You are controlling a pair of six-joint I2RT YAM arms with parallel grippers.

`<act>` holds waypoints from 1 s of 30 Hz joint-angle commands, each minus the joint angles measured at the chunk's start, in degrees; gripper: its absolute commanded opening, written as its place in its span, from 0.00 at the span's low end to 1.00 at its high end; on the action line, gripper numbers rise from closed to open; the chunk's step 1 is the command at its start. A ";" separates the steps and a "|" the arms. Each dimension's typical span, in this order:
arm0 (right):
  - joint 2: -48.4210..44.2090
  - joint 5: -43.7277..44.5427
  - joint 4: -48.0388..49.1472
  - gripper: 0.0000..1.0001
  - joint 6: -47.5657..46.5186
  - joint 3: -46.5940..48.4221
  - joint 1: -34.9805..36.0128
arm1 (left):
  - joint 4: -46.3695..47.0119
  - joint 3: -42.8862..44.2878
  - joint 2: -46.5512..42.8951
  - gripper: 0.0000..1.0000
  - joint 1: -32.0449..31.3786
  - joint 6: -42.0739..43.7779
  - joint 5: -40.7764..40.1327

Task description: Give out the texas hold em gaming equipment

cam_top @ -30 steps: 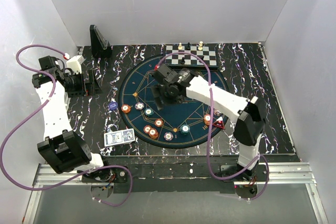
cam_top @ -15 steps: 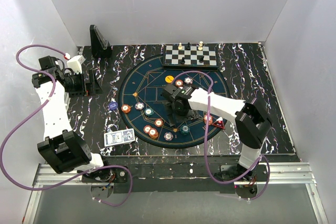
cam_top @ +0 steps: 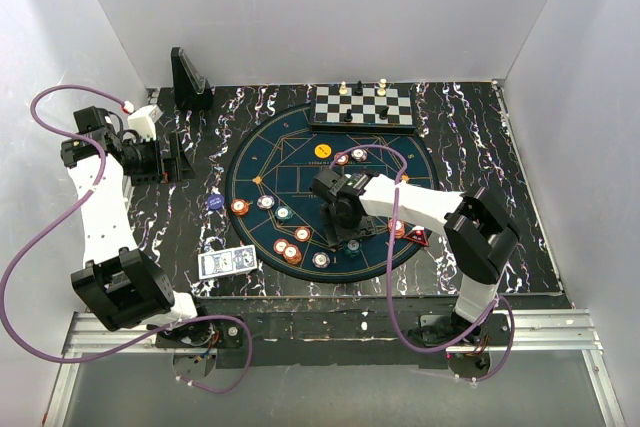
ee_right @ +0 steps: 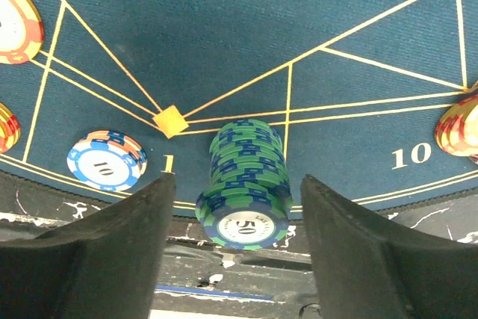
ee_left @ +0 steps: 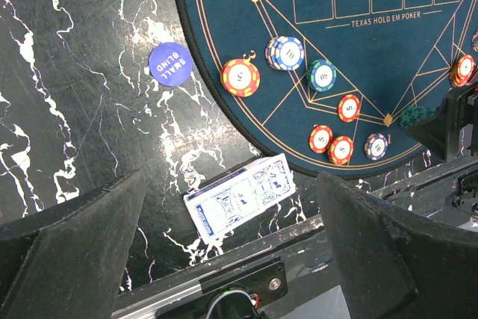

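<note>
The right gripper (ee_right: 231,252) is spread astride a tall green-and-blue chip stack (ee_right: 244,184), untouched. If closed off-centre, the stack could be toppled across the mat (ee_right: 224,42).

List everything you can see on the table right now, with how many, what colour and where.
Mat: one, round, dark blue with gold lines, table centre.
Green chip stack: one, green-blue, near edge of mat, between the right tool's fingers.
Other chips: about nine singles or stacks, orange, red, blue-white, teal, spread over the mat.
Small blind disc: one, blue, left of mat.
Yellow disc: one, far side of mat.
Cards: one deck, blue-patterned, near left of mat.
Chessboard: one, black-white, far edge.
Left tool: open, empty.
Right tool: open around the stack.
</note>
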 commanded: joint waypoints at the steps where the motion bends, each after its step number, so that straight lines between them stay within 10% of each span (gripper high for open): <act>1: -1.91 -0.51 1.88 0.69 1.12 -0.63 0.06 | 0.69 0.67 -1.30 1.00 0.25 0.46 0.44; 30: -7.53 4.24 -4.18 0.22 -1.33 3.23 -3.27 | 0.96 0.84 -0.78 1.00 0.25 0.73 -0.26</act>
